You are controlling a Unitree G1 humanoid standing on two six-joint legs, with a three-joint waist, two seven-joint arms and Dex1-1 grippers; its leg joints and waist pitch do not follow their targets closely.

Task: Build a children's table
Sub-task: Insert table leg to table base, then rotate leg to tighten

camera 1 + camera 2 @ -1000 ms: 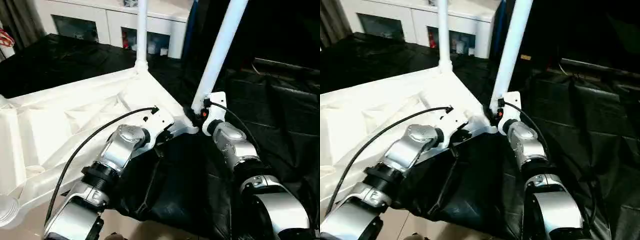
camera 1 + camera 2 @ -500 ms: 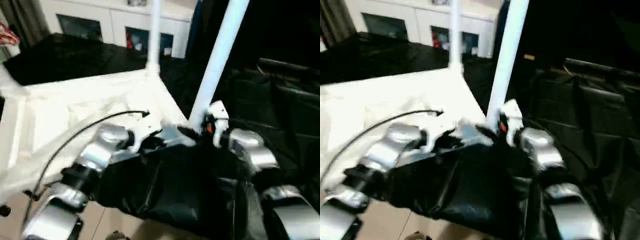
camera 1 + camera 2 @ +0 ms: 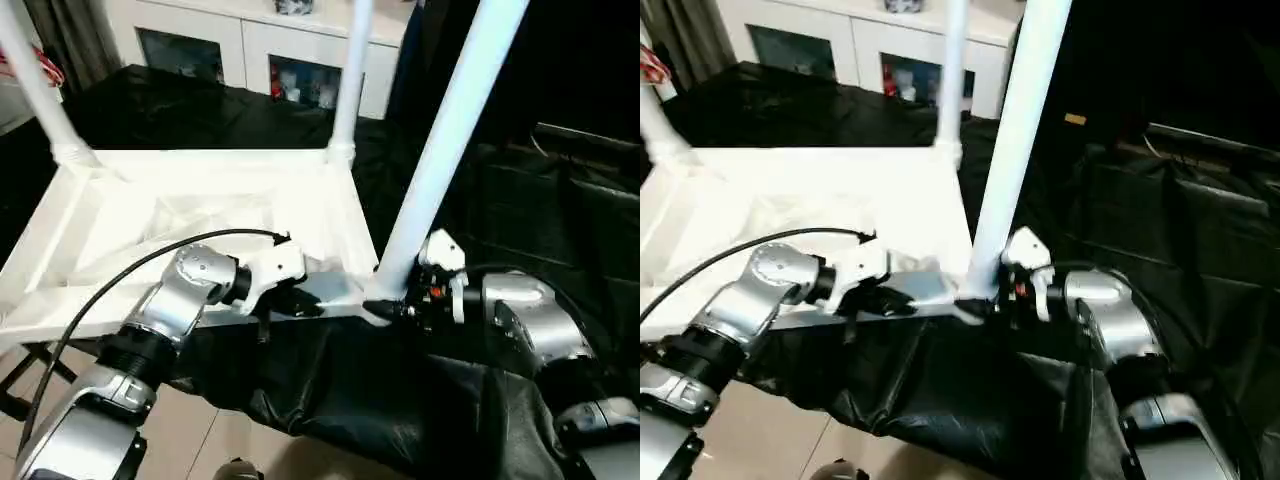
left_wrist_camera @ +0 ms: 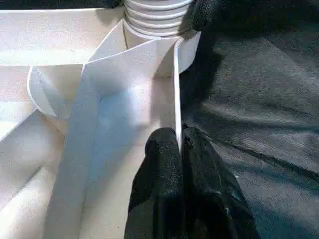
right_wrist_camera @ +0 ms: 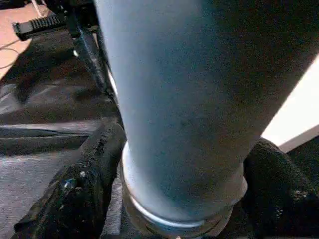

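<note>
Your left gripper [image 4: 178,144] is pinched shut on the near rim of the upturned children's table [image 3: 200,200]. Your right gripper [image 5: 179,199] clasps the leg [image 3: 445,150] at the near right corner socket, black cloth [image 3: 520,210] beside it.

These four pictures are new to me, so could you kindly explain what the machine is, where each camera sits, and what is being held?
It is a humanoid robot with two silver arms, each ending in two black fingers. Two pictures come from its head, looking down over the forearms; the other two come from cameras on its wrists.

The white plastic children's table lies upside down on black sheeting, ribbed underside up, with three long white round legs showing in the head views. A white cabinet with glass doors stands behind.

The left gripper pinches the thin edge wall of the tabletop. The right gripper clasps the base of the nearest leg, one finger on each side.
</note>
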